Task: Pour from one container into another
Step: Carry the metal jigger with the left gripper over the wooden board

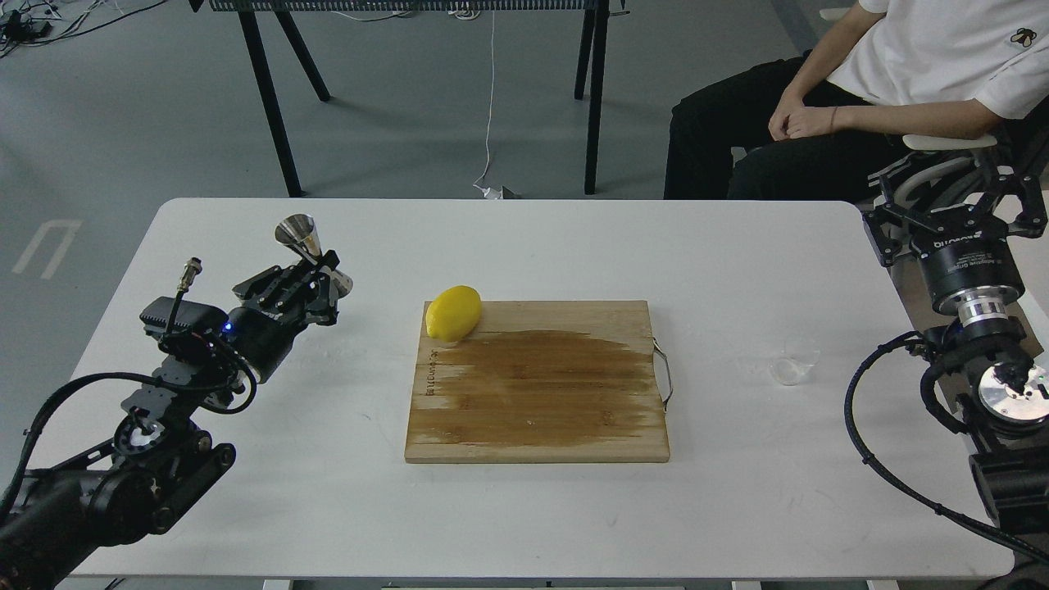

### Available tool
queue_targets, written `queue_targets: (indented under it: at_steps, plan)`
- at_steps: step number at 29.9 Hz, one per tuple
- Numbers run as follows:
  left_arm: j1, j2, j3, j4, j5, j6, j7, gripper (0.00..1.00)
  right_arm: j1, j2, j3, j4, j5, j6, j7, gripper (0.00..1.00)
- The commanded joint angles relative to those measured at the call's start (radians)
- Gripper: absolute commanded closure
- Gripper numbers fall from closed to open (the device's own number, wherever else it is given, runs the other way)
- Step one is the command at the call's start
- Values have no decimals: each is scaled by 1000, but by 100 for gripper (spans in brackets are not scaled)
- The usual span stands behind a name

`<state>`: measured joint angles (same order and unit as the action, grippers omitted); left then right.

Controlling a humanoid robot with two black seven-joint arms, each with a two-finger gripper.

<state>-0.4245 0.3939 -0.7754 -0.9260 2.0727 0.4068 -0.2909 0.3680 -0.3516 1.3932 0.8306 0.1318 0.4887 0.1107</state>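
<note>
Clear cup [793, 368] is sitting untouched — the right claw [951, 215], fingers spread, needs a gentle rim-clear grasp while the left claw [324, 279] is clamping the jigger [307, 239] — steadily.

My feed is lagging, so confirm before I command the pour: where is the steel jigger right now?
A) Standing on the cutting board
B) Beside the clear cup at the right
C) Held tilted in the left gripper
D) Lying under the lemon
C: the left gripper is closed around the jigger at its waist, tilted above the table at the left, far from the clear cup and the cutting board.
</note>
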Motion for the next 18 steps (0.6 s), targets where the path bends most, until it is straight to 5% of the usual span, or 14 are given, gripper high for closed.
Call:
queue_targets:
  at_steps: [1,8,12,18]
  plan:
    - [-54,-27,8,-56,49,-26,7,93,-9,-23,4,-1,0,0,1,0]
    - [-108,-135,133,-48,109,-29,13,94,-20,-53,12,-1,3,0,3,0]
    - [-100,-219,177,-47,109,-36,94,94,-24,-55,12,-1,3,0,4,0]
    - [-83,-274,228,6,109,-72,108,93,-26,-55,12,2,5,0,6,0]
